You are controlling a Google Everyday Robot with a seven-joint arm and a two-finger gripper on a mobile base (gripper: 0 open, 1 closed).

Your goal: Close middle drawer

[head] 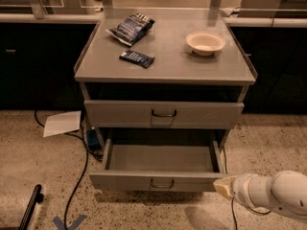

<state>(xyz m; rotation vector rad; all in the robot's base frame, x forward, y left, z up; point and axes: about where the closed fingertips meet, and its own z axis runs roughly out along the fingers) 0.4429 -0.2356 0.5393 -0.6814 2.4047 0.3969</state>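
As the drawer (160, 159) stands pulled out under the upper drawer (163, 113), the gripper (221, 187), fingers seemingly together, is near the right end of its front panel, so I judge it is still moving into place to push; next, a move lower and further left, in front of the drawer.

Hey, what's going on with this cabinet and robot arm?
A robot arm reaches in from the lower right, its end effector at the right front corner of the middle drawer, which stands pulled out and empty. The drawer above looks shut. A bowl, a chip bag and a snack bar sit on the cabinet top.
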